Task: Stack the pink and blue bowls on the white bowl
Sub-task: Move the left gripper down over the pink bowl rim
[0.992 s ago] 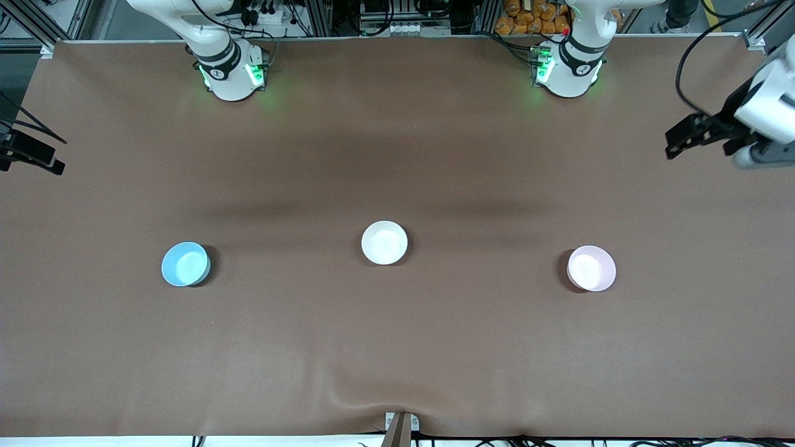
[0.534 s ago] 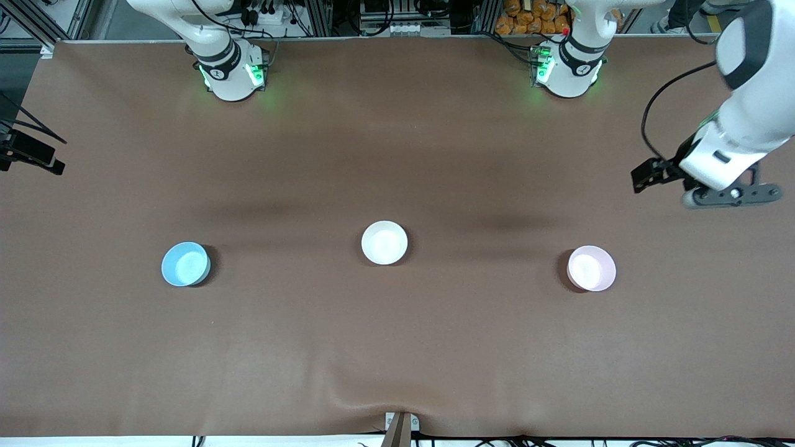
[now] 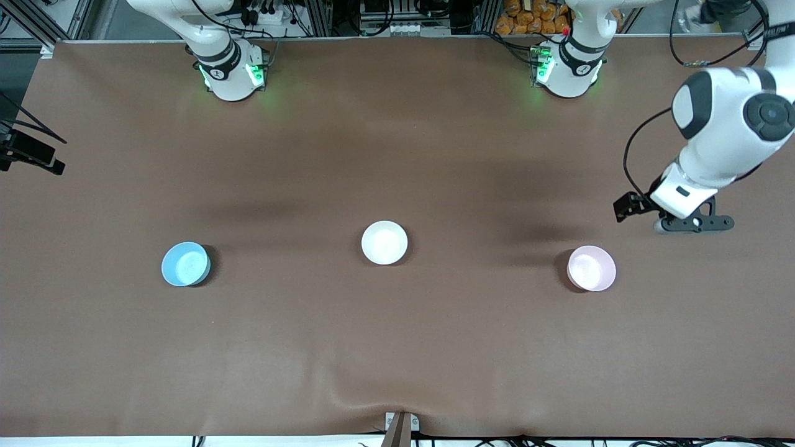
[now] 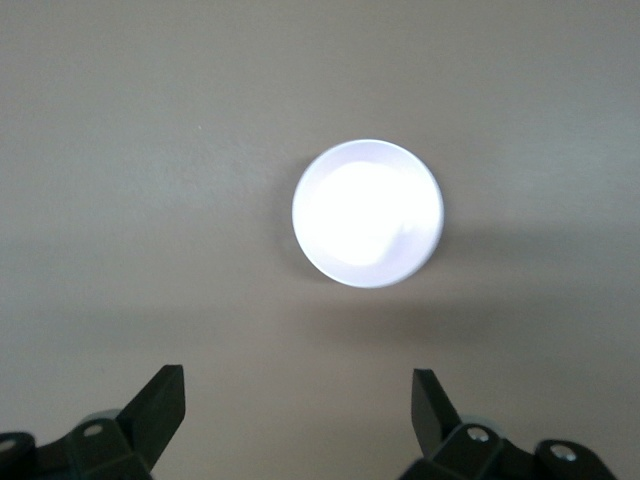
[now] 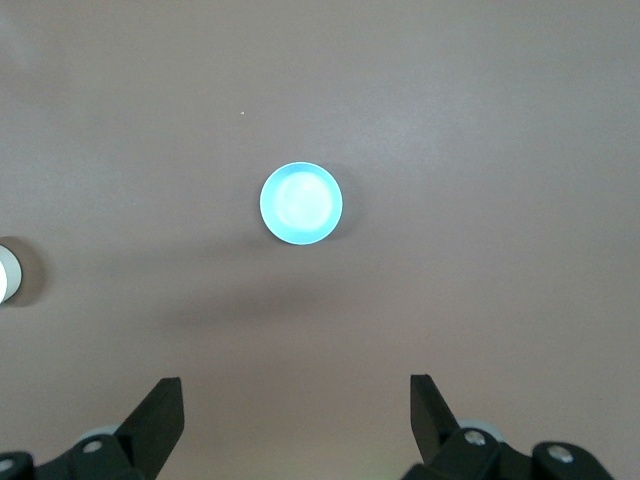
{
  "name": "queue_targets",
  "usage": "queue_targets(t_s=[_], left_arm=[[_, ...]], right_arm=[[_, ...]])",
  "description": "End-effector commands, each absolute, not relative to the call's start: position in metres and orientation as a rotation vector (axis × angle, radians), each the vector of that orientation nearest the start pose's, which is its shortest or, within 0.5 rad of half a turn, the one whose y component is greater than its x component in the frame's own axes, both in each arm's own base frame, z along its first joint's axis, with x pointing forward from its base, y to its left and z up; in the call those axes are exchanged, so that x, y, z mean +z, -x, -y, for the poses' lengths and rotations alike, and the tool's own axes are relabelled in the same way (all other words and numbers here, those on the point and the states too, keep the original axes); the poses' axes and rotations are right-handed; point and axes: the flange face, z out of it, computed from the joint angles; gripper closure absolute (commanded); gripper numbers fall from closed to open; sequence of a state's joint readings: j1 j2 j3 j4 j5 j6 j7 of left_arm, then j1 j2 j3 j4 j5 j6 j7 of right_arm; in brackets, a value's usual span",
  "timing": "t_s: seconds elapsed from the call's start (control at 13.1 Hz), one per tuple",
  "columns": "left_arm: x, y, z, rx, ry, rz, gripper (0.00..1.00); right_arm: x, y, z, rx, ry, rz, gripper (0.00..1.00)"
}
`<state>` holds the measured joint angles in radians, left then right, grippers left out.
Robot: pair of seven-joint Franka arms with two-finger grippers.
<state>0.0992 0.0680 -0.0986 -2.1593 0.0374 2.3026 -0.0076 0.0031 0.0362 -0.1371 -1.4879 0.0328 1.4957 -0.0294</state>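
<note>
Brown cloth covers the tabletop point(image 3: 397, 347), and three small bowls sit on it in a loose row, well apart from one another. The white bowl point(image 3: 384, 243) is in the middle, slightly farther from the front camera than the other two. The blue bowl point(image 3: 186, 264) lies toward the right arm's end of the tabletop, and the pink bowl point(image 3: 591, 268) lies toward the left arm's end. All three stand upright and hold nothing. The left tool point(image 3: 683, 221) hangs over bare cloth near the pink bowl, not above it, at the left arm's end of the tabletop. In the left wrist view its two dark fingers point(image 4: 160, 405) stand spread wide with nothing between them, and the pink bowl point(image 4: 368, 213) shows washed out to a bright whitish disc on the cloth below. The right tool point(image 5: 295, 420) shows at the left edge of the front view; the right wrist view looks down from high up on the blue bowl point(image 5: 301, 202), with the rim of the white bowl point(image 5: 8, 272) just at that picture's edge. Its fingers point(image 5: 158, 410) are also spread apart and grasp nothing.
</note>
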Motion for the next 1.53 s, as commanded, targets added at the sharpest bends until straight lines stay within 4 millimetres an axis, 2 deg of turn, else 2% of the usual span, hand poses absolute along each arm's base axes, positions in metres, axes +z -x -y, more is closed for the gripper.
queue_targets(t_s=[0.0, 0.23, 0.46, 0.61, 0.84, 1.14, 1.3, 1.37, 1.45], left_arm=[[0.336, -0.567, -0.018, -0.135, 3.123, -0.089, 0.0], [0.298, -0.575, -0.018, -0.147, 3.132, -0.097, 0.0], [0.278, -0.581, -0.016, -0.139, 3.139, -0.103, 0.02], [0.261, -0.591, -0.018, -0.142, 3.147, -0.091, 0.15], [0.24, -0.595, -0.016, -0.148, 3.155, -0.066, 0.29], [0.229, -0.608, -0.017, -0.152, 3.171, -0.016, 0.43], [0.216, -0.611, -0.012, -0.132, 3.206, 0.036, 0.53], [0.208, -0.613, -0.01, -0.125, 3.21, 0.037, 0.64], [0.199, -0.614, -0.012, -0.11, 3.212, 0.044, 0.89]], right_arm=[[0.64, -0.551, 0.07, 0.037, 3.112, -0.155, 0.0], [0.64, -0.552, 0.071, 0.035, 3.112, -0.155, 0.0], [0.64, -0.552, 0.071, 0.035, 3.112, -0.155, 0.0], [0.64, -0.552, 0.07, 0.035, 3.112, -0.155, 0.0], [0.64, -0.551, 0.07, 0.037, 3.112, -0.152, 0.0], [0.64, -0.551, 0.07, 0.037, 3.112, -0.155, 0.0], [0.64, -0.552, 0.07, 0.039, 3.112, -0.155, 0.0], [0.64, -0.552, 0.07, 0.039, 3.112, -0.155, 0.0], [0.64, -0.552, 0.07, 0.039, 3.112, -0.155, 0.0]])
